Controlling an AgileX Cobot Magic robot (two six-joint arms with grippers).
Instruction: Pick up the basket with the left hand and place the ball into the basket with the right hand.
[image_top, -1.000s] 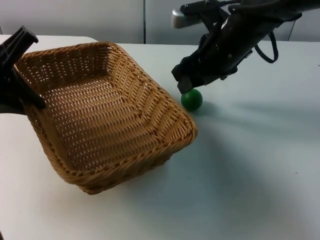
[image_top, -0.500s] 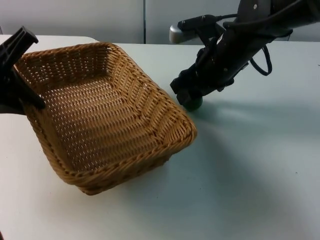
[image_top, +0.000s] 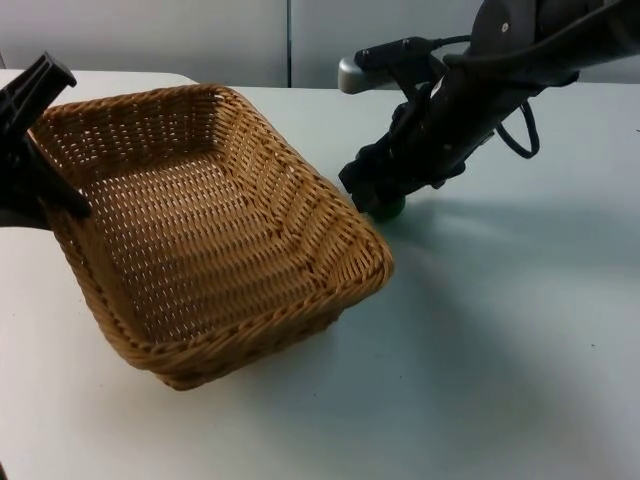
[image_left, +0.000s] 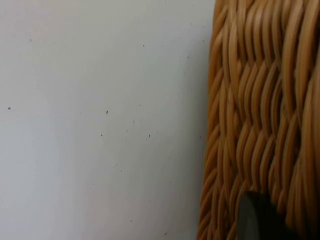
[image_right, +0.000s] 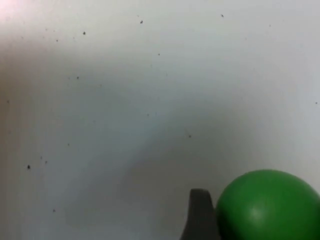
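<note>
From above, on the white table (image_top: 500, 380), the wicker basket (image_top: 210, 240) takes the left half of the scene. Its far-left side is lifted higher than its near-right corner, so it sits tilted. The left gripper (image_top: 35, 150) is at the basket's left rim and its black fingers are closed on that rim. The right gripper (image_top: 372, 200) has its tip down at the table just to the right of the basket, near the basket's right corner. The green ball (image_top: 390, 208) is at this tip, mostly covered by it, and only a small green part looks out. The ball is outside the basket, on the table.

Along the left wrist, the woven wall of the basket (image_left: 260, 120) stands against the bare table (image_left: 100, 120), and one black fingertip (image_left: 257, 220) lies on the weave.

Along the right wrist, the ball (image_right: 267, 205) rests on the table (image_right: 150, 75), and a dark fingertip (image_right: 200, 215) is touching or just beside it. I cannot tell if this gripper is already closed on the ball or yet open around it.
</note>
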